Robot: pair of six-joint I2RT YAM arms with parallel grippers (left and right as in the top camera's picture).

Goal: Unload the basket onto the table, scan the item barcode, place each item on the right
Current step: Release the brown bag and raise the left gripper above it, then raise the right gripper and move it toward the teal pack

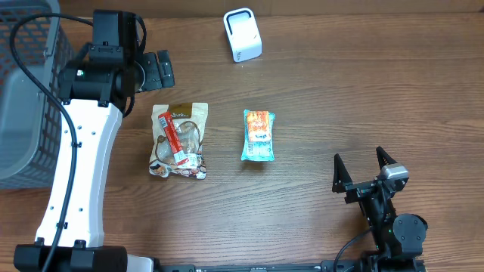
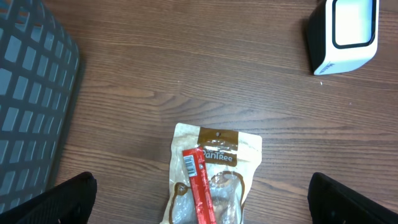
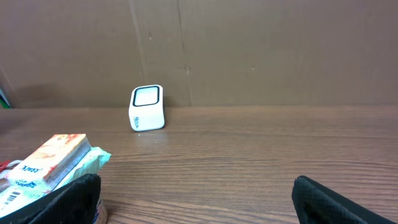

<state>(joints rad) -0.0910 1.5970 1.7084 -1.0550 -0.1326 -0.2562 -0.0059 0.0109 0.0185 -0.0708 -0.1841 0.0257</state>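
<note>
A white box-shaped scanner [image 1: 243, 35] stands at the back of the table, also seen in the left wrist view [image 2: 343, 32] and the right wrist view [image 3: 147, 108]. A clear and brown snack pouch [image 1: 179, 140] lies flat with a red stick pack on top; a barcode [image 2: 189, 165] shows on the stick. An orange and teal packet [image 1: 258, 134] lies to its right, at the left edge for the right wrist [image 3: 50, 163]. My left gripper [image 1: 160, 70] hovers open above the pouch's top end [image 2: 210, 177]. My right gripper [image 1: 358, 160] is open and holds nothing, near the front right.
A grey mesh basket [image 1: 23, 98] fills the far left edge of the table, close to my left arm [image 2: 31, 106]. A brown cardboard wall [image 3: 249, 50] closes off the back behind the scanner.
</note>
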